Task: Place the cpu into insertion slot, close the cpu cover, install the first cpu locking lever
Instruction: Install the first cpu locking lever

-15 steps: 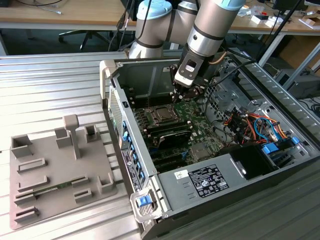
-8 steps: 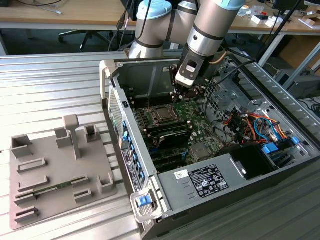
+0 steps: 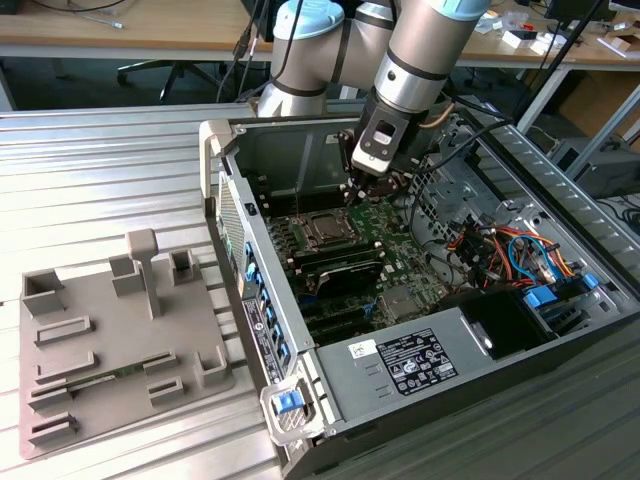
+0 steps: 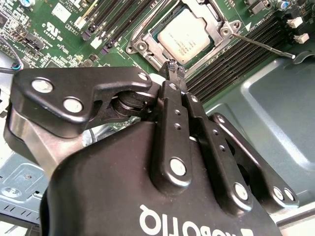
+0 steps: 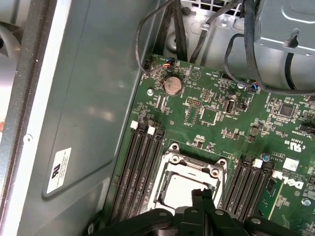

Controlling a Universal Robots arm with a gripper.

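The cpu [image 4: 187, 35] lies under the lowered cpu cover [image 4: 145, 42]. The gripper [image 4: 173, 69] hangs near the cover's edge, jaws closed together, gripping nothing.

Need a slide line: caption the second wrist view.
Shut gripper poised at the edge of the cpu cover, which lies closed over the seated cpu.

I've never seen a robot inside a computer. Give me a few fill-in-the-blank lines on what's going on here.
1. The board around the cpu is ____ in colour.
2. The hand, close to the cpu, has its fingers ____ (open or shut).
3. The hand holds ____.
4. The case lies ____ (open or closed).
Missing words: green; shut; nothing; open.
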